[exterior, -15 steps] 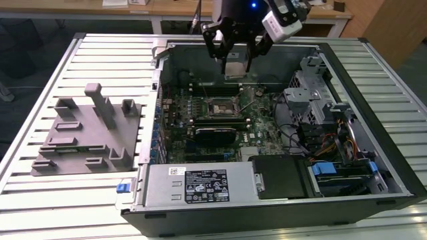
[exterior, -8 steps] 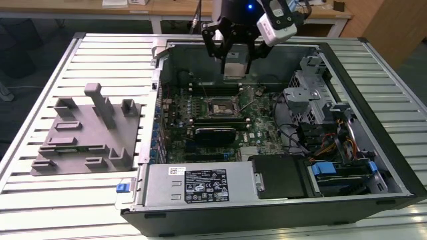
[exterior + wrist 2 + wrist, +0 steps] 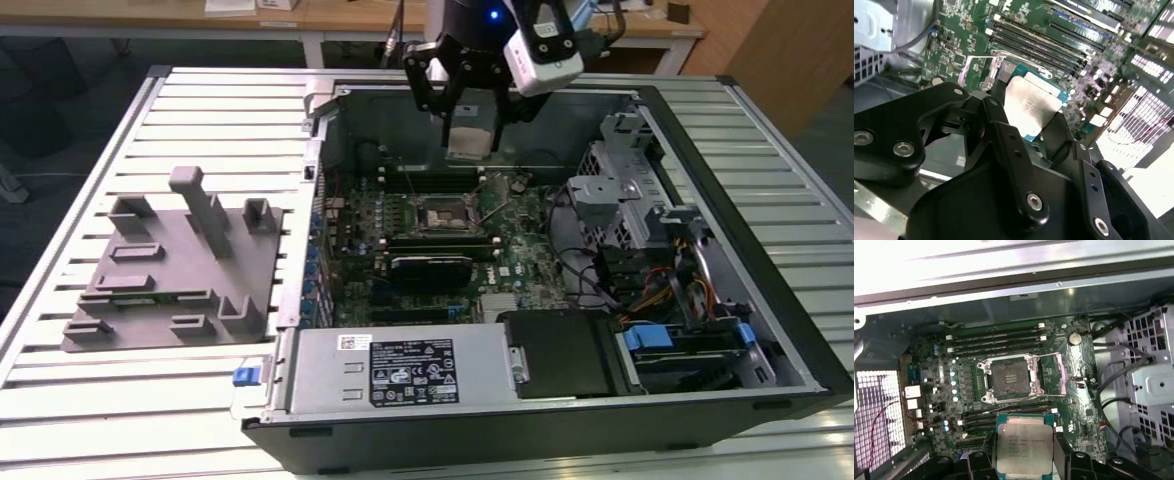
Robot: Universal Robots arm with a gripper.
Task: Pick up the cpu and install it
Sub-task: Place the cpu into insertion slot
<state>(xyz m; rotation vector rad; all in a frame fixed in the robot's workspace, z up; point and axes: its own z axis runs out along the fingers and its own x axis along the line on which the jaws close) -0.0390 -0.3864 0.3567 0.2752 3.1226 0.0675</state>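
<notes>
Claw's (image 3: 470, 138) clamped on the cpu (image 3: 1024, 447) by its edges, up over the board near the socket (image 3: 1010, 379). Light, stiff, probably delicate underneath, so edges look like the right hold.

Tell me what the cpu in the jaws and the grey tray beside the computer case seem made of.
The cpu: metal top, it seems, matte silver-grey with a dull sheen, on a thin teal-green board rim. The tray: probably moulded plastic, uniform flat grey, matte, with blocky raised shapes.
</notes>
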